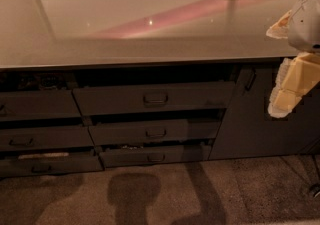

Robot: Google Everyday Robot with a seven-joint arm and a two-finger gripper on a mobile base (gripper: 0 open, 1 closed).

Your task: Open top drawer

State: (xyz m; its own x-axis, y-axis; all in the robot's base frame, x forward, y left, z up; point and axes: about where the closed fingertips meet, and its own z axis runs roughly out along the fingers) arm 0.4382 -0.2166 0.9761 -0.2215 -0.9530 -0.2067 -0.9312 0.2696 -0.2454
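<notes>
Top drawer (155, 98) is dark grey; tool (285, 94) hangs far right.

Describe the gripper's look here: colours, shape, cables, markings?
The gripper, at the frame's right edge beside the cabinet door, is built of blocky pale-yellow segments with whitish ribbed edging, under a rounded light-grey wrist housing. No cables or markings are discernible.

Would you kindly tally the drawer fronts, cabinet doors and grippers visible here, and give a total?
Drawer fronts: 6, three at the left and three in the centre, the top drawer among them
Cabinet door: 1
Gripper: 1, at the right edge, in front of the cabinet door
Total: 8
</notes>
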